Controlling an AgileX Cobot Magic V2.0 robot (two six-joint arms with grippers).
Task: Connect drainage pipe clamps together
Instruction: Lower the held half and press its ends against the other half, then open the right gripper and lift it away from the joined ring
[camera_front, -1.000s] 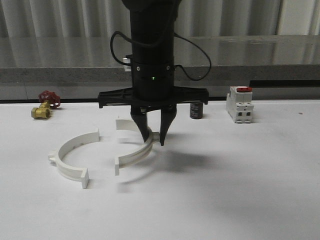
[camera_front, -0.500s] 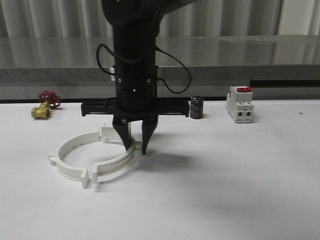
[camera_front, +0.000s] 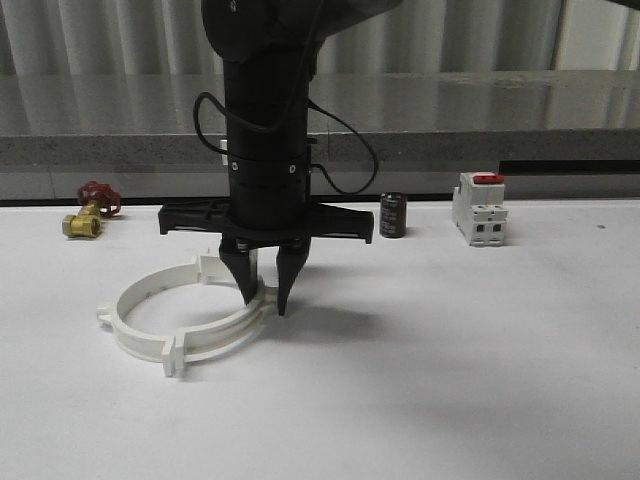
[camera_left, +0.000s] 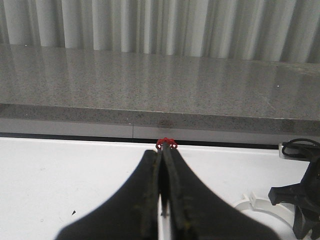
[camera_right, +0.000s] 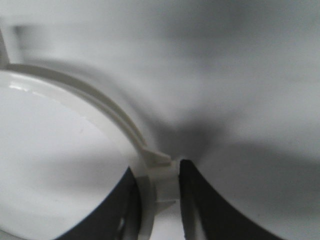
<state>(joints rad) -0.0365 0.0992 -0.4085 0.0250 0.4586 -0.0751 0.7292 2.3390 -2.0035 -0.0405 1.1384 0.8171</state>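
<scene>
The white table (camera_front: 480, 380) runs back to a grey stone ledge (camera_front: 500, 110) with a pale ribbed wall (camera_front: 450, 30) behind it. The right arm (camera_front: 265, 130) stands tall over the table's left-centre, pointing straight down, a black cable looping from its side. Under it lie the two clamps, meeting into a wide ring: the left clamp (camera_front: 135, 320) curves round the ring's left side with a small tab sticking out at its far left, and the right clamp (camera_front: 235, 328) closes the other side, their end tabs touching at the front and nearly so at the back. The right gripper (camera_front: 265, 300) straddles the right clamp's band; in the right wrist view its fingers (camera_right: 200, 200) press on either side of the white band (camera_right: 160, 185), so it is holding that clamp. The left gripper (camera_left: 163, 200) hangs well above the table, its fingers pressed flat together with nothing between them. Along the back edge stand a white block (camera_front: 478, 208) with a red switch at right, a small dark cylinder (camera_front: 392, 215) beside the arm, and a brass valve (camera_front: 88, 212) with a red wheel at far left.
</scene>
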